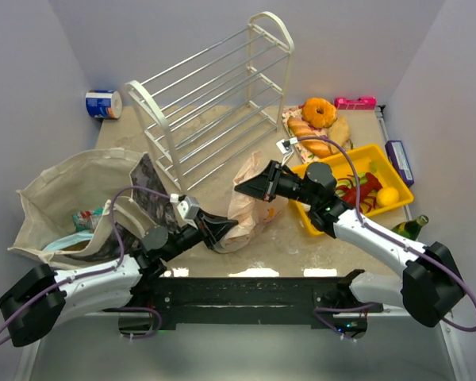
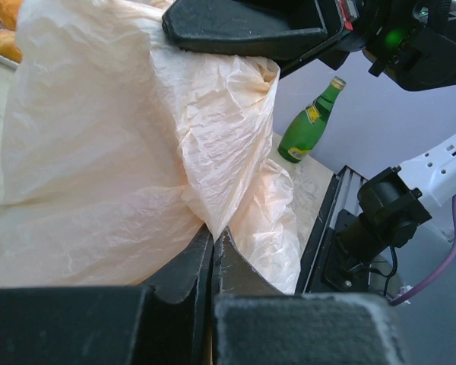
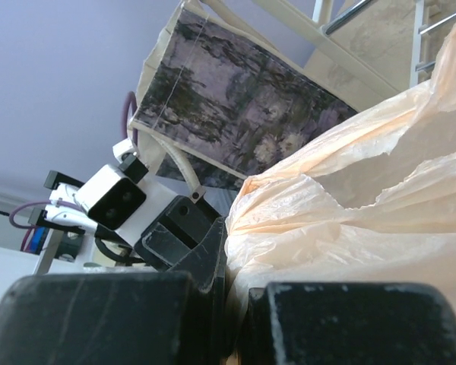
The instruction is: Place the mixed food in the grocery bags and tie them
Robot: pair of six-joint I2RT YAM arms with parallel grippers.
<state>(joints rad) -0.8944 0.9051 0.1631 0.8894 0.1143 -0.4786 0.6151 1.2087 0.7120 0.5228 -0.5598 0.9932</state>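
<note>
L gripper (image 2: 213,242) fingers fill the bottom of L wrist view. Jaws pressed fully together, w/ a fold of the peach-pink plastic bag (image 2: 99,152) nipped between the tips. Bag film rises crumpled ahead of and above the tool. Green bottle (image 2: 310,122) stands upright past the bag, to the tool's right. Bread loaves (image 2: 0,38) just visible far upper left.

R wrist view: R gripper (image 3: 232,300) jaws closed as well, no gap. Bag film runs down into the tips on the right side, looks clamped on the bag's edge. L gripper sits just ahead, on the same bag from the opp side. Tote (image 3: 235,129) shows its dark printed side beyond that, white rack (image 3: 365,38) further up-right.

Top view: both tools meet at the bag mid-table, R on its upper edge, L on its near side. Bag is slack, contents can't tell. Tote lies open near L tool, on its left, w/ snack packets (image 1: 79,222) inside. Yellow tray (image 1: 398,169) sits right of R tool, red lobster (image 1: 363,190) and yellow fruit (image 1: 387,196) in it. Donut (image 1: 319,111) beyond the tray.
</note>
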